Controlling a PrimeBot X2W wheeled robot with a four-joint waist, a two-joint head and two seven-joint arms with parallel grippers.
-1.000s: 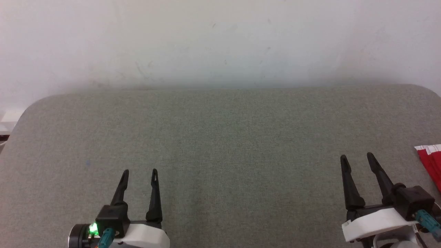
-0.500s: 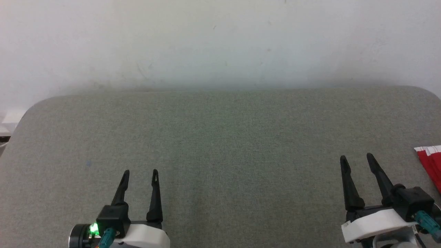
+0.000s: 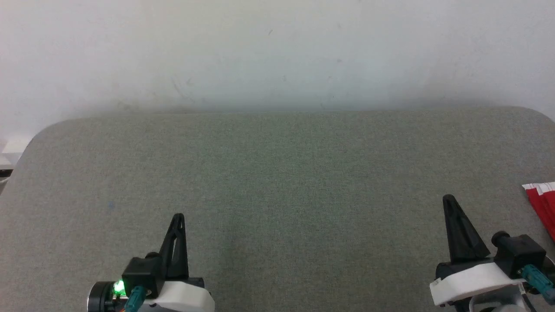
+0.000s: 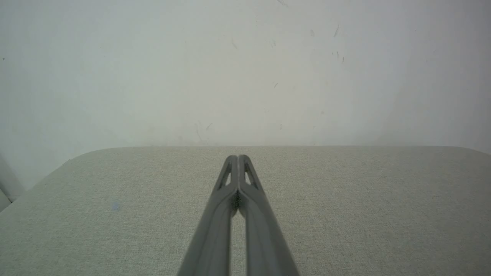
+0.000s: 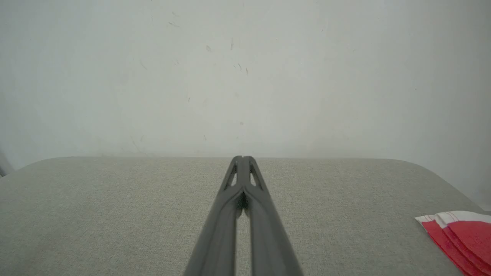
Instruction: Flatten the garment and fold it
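The garment (image 3: 543, 207) lies at the table's right edge, red with white trim, folded in layers and cut off by the frame; the right wrist view shows the garment (image 5: 460, 237) at its lower right. My right gripper (image 3: 449, 200) is shut with nothing in it, left of the red cloth and apart from it; its tips (image 5: 242, 158) meet over the table. At the lower left my left gripper (image 3: 178, 217) is shut and empty, and its tips (image 4: 238, 156) touch each other above bare fabric.
A grey-green fabric table (image 3: 277, 173) with rounded far corners stands against a white wall (image 3: 277, 52). Its left edge (image 3: 13, 173) drops off beside a pale object.
Both grippers have shut from open, their fingers coming together on nothing. Neither arm has shifted and the red cloth lies where it was.
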